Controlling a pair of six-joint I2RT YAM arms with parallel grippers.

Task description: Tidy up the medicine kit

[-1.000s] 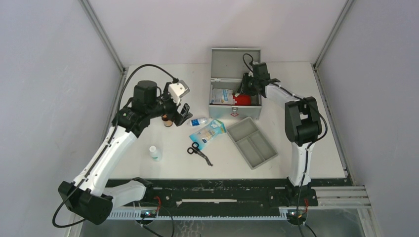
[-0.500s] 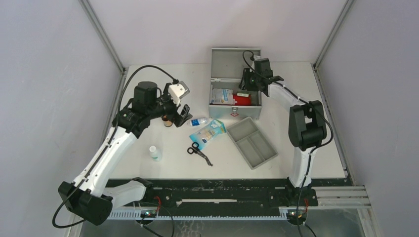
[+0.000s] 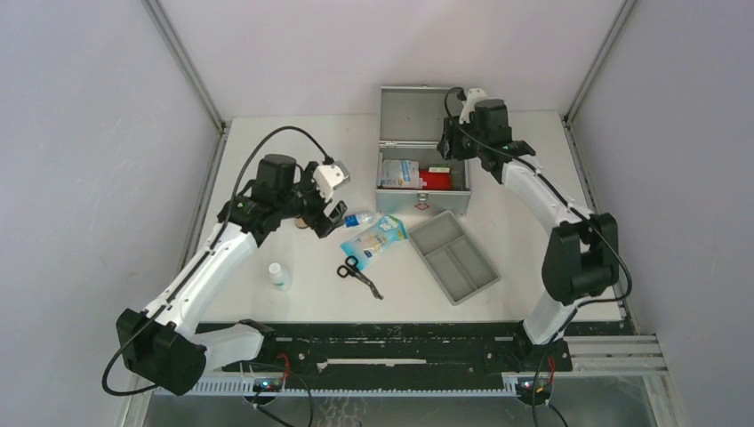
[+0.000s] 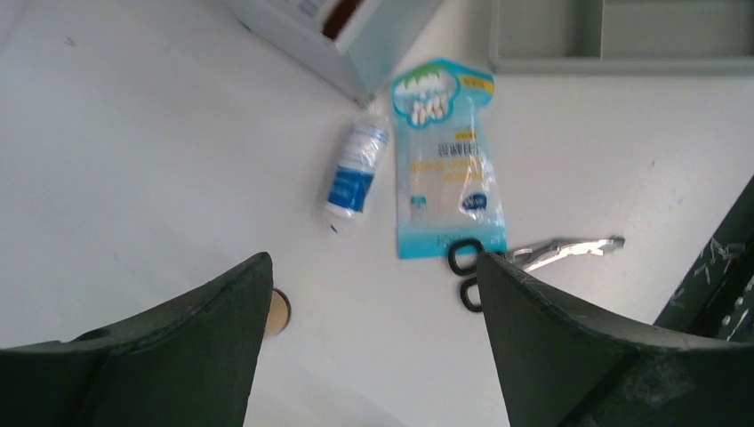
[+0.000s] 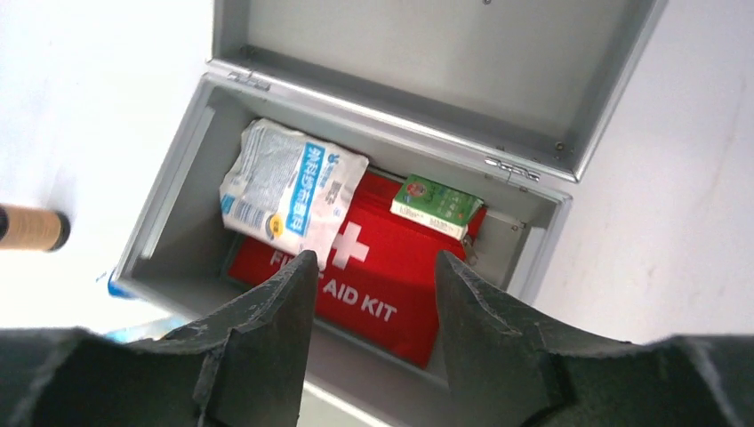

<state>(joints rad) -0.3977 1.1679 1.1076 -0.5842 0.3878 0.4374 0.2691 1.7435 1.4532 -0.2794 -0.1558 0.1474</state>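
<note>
Medicine kit (image 3: pixel 411 114) seemingly beneath right end effector (image 3: pixel 448 145).

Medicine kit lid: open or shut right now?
Open. The lid of the medicine kit stands raised at the back, the red first aid pouch exposed inside.

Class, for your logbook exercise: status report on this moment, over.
Left gripper open, empty, near small bottle. Right gripper open, empty, above medicine kit, lid up. Nothing blocking.

The top camera sits high behind the arms and looks down on the whole table (image 3: pixel 525 276). The left wrist camera hangs close over the blue packet (image 4: pixel 447 160) — the top view shows it too. The right wrist camera looks down into the open medicine kit (image 5: pixel 427 62), also seen from above.
</note>
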